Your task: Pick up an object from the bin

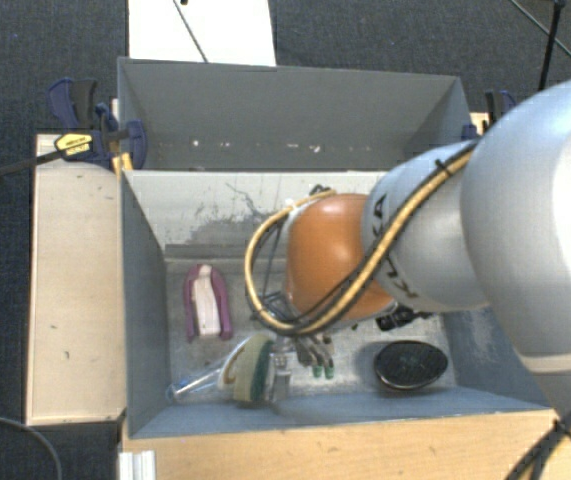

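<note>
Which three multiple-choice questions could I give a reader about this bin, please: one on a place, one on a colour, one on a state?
1. Where on the floor of the bin does the black round disc lie?
A. At the view's lower right
B. At the view's upper left
C. Under the far wall, in the middle

2. What colour is the bottle-shaped thing at the view's left?
A. Yellow
B. Purple, with a pale front
C. Blue

3. How does the bottle-shaped thing rest?
A. Stacked on the black round disc
B. Leaning on the bin's rim
C. Lying flat on the floor, by itself

Answers:
1 A: the disc sits near the front wall, below the arm.
2 B: its sides are purple around a pale middle.
3 C: its whole outline shows on bare floor, apart from the other things.
</note>
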Action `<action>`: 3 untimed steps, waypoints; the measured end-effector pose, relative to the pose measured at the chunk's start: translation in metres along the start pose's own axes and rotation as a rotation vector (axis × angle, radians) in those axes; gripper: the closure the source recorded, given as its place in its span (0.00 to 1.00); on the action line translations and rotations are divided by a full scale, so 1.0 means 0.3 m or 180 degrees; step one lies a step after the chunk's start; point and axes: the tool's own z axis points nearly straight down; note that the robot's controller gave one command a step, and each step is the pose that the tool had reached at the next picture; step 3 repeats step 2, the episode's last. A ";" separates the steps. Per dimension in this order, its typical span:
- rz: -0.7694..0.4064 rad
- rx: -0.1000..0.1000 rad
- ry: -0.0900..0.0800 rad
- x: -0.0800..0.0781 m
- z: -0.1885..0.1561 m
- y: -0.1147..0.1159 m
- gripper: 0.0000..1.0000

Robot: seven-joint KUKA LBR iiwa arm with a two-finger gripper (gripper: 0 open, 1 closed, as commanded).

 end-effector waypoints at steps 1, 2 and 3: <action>0.0020 -0.0002 -0.0018 -0.006 -0.008 0.000 1.00; 0.0066 -0.0012 -0.0049 -0.088 -0.471 -0.044 1.00; 0.0066 -0.0012 -0.0049 -0.088 -0.471 -0.044 1.00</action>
